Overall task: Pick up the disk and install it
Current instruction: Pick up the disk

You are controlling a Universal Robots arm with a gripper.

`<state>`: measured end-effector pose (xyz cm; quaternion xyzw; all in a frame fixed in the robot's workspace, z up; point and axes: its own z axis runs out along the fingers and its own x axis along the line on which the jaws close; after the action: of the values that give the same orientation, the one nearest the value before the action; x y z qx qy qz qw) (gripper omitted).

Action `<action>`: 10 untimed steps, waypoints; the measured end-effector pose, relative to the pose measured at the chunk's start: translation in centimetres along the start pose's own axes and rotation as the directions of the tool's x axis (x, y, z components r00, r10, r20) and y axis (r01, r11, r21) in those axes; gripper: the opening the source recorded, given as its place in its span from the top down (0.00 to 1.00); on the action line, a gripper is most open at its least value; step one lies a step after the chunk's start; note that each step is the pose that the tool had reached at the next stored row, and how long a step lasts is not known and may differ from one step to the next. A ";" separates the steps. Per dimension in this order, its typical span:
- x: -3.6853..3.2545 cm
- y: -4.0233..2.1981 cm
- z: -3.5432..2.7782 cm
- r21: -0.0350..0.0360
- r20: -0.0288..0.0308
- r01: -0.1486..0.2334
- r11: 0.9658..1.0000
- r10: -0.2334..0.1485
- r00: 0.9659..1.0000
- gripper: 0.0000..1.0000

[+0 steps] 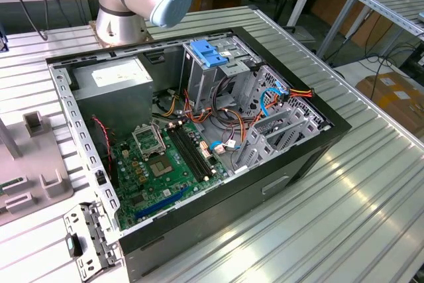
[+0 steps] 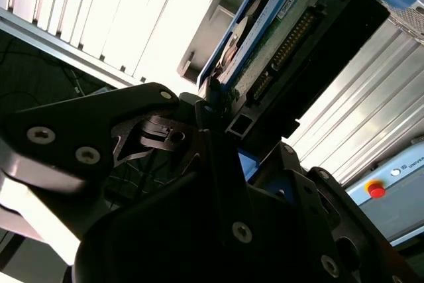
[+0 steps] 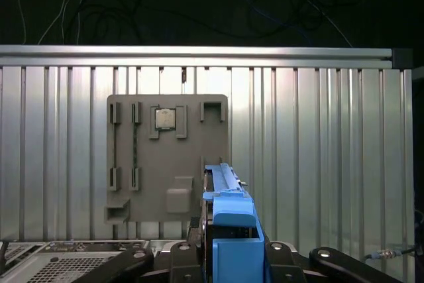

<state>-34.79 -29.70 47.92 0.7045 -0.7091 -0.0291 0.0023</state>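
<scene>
The end effector [image 2: 222,120] is clamped on the disk [image 2: 275,38], gripping one end of its blue frame and holding it clear above the ribbed desk [image 3: 318,150] by the edge of a grey plate [image 3: 149,170], while the exterior view shows the open case [image 1: 298,164] lying on that desk.

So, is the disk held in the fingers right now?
Yes, in the second wrist view the fingers are clamped on one end of the disk, which sticks out beyond them.
</scene>
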 end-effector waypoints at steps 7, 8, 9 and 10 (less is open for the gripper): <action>0.00 -0.39 -0.02 0.000 0.000 0.000 1.000 0.000 1.000 0.63; 0.00 -0.45 -0.02 0.000 0.000 0.000 1.000 0.000 1.000 0.63; 0.00 -0.49 -0.02 0.000 0.000 0.000 1.000 0.000 1.000 0.63; 0.00 -0.54 -0.03 0.000 0.000 0.000 1.000 0.000 1.000 0.63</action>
<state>-34.25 -29.70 47.92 0.7046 -0.7090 -0.0291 0.0023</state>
